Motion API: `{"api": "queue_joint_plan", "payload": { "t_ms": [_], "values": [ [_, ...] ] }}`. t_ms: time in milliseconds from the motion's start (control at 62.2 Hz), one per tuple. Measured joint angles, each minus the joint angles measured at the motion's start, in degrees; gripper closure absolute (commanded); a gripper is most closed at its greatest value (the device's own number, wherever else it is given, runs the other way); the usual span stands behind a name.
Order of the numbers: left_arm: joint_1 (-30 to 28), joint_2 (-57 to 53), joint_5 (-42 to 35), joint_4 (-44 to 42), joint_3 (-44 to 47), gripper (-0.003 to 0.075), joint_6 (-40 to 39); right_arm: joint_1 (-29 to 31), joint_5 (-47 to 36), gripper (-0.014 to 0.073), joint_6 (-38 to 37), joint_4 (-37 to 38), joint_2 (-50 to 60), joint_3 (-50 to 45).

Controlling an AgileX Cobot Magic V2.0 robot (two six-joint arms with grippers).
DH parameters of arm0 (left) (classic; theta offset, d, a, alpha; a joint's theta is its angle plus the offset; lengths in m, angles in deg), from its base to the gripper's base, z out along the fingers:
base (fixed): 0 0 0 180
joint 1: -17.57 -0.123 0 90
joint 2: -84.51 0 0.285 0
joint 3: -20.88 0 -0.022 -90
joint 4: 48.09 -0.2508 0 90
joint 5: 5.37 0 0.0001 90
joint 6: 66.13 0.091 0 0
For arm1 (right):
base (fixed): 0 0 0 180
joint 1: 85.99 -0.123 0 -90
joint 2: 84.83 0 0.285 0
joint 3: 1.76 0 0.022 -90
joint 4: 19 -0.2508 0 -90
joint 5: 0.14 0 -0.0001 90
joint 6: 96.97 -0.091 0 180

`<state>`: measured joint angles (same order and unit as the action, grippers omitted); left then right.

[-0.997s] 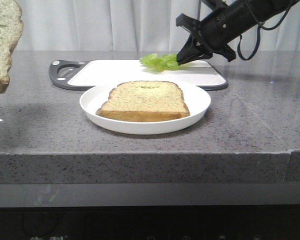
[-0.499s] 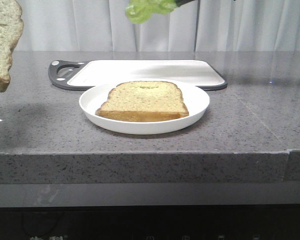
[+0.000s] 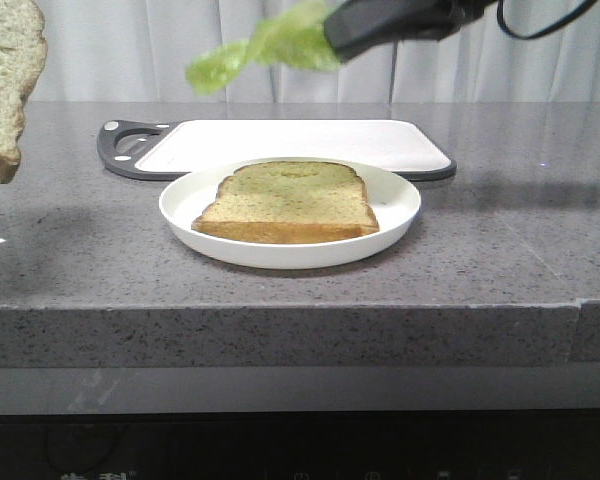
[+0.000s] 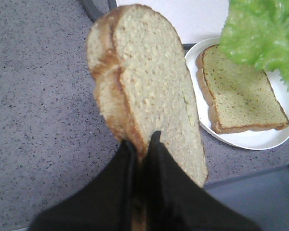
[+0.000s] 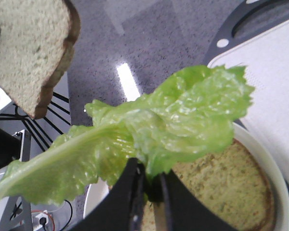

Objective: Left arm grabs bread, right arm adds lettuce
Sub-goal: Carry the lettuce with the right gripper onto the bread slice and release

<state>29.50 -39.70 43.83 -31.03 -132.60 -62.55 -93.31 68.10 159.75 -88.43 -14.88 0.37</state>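
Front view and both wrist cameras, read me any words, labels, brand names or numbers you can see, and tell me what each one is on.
No readable text in any view.
The dark panel below the counter in the front view carries faint pale marks, too small and cut off to read.
The bread, lettuce, plate and cutting board are unmarked.

Above plate [image 3: 180, 205]: held lettuce, over the slice on plate [image 3: 290, 200].
Left edge: held bread [image 3: 5, 80] hung clear.
Lettuce [image 3: 265, 50]: raised, apparently clear of board [image 3: 280, 140].
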Motion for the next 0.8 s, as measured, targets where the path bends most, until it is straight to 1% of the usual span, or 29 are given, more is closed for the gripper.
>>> {"api": "queue_joint_plan", "payload": {
  "t_ms": [177, 386, 499, 563, 611, 740, 804],
  "values": [
    [0.0, 0.0, 0.0, 0.0, 0.0, 0.0741, 0.0, -1.2, -0.4, 0.065, 4.0, -0.2, 0.0, -3.8],
    [0.0, 0.0, 0.0, 0.0, 0.0, 0.0741, 0.0, -2.2, -5.2, 0.0649, 6.6, -0.4, 0.0, -5.7],
    [0.0, 0.0, 0.0, 0.0, 0.0, 0.0741, 0.0, -2.2, -6.1, 0.0617, 7.4, -0.2, 0.0, -5.9],
    [0.0, 0.0, 0.0, 0.0, 0.0, 0.0741, 0.0, -2.2, -6.6, 0.0558, 7.5, 0.0, 0.0, -5.9],
    [0.0, 0.0, 0.0, 0.0, 0.0, 0.0741, 0.0, -2.4, -7.3, 0.0482, 7.5, 0.6, 0.0, -5.9],
    [0.0, 0.0, 0.0, 0.0, 0.0, 0.0741, 0.0, -2.7, -10.0, 0.0226, 6.3, 2.0, 0.0, -5.9],
    [0.0, 0.0, 0.0, 0.0, 0.0, 0.0741, 0.0, -2.7, -11.0, 0.0169, 5.4, 2.4, 0.0, -5.9]
  ]
}}
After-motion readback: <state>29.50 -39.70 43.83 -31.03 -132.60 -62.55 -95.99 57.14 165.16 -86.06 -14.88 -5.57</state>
